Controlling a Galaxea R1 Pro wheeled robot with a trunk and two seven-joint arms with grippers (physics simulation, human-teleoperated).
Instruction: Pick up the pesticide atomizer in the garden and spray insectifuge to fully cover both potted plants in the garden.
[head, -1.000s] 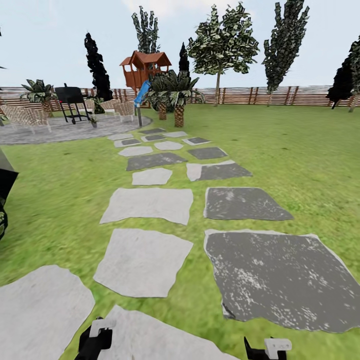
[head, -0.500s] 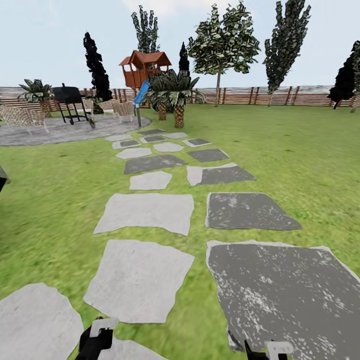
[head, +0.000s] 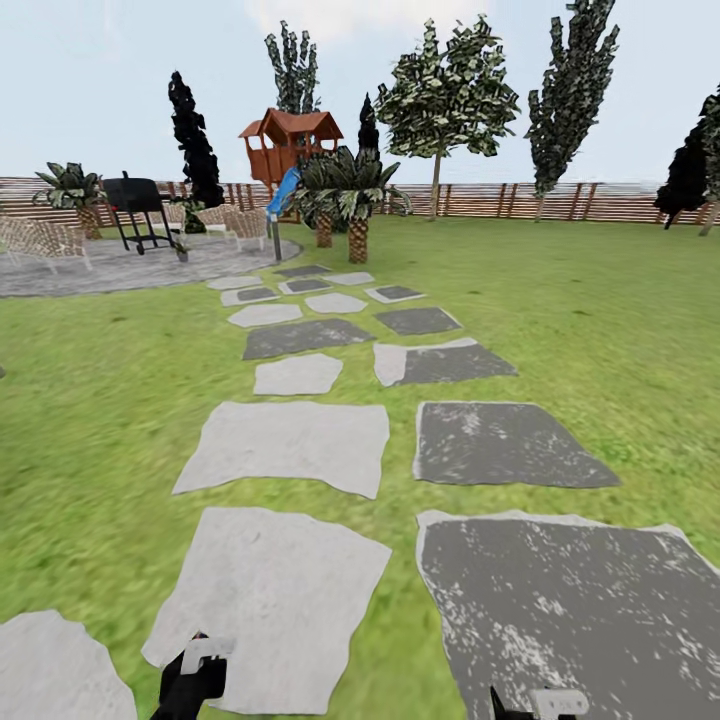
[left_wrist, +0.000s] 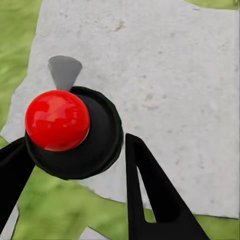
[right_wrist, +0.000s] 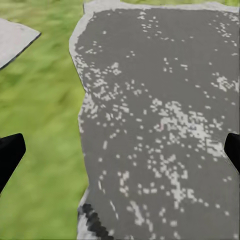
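I am in the garden, on a lawn (head: 600, 320) crossed by pale and dark stepping stones (head: 285, 440). The pesticide atomizer is in my left gripper, and a small potted plant shows by the grill. My left gripper (head: 190, 680) hangs low at the bottom edge of the head view. In the left wrist view the left gripper (left_wrist: 75, 145) is closed around the atomizer, over a pale stone (left_wrist: 165, 75). My right gripper (head: 540, 705) peeks in at the bottom right. In the right wrist view the right gripper (right_wrist: 122, 150) is open wide above a dark speckled stone (right_wrist: 160, 115).
A red ball on a black disc (left_wrist: 57, 120) shows between the left fingers. Far ahead lie a grey round patio (head: 110, 265) with a black grill (head: 135, 205) and chairs, a lamp post (head: 277, 240), palms (head: 350, 195), a wooden playhouse (head: 290, 140) and a slatted fence (head: 560, 200).
The whole view has moved forward along the path: the stones have slid toward the bottom, and the dark shape at the left edge has left the picture. Both grippers keep their pose.
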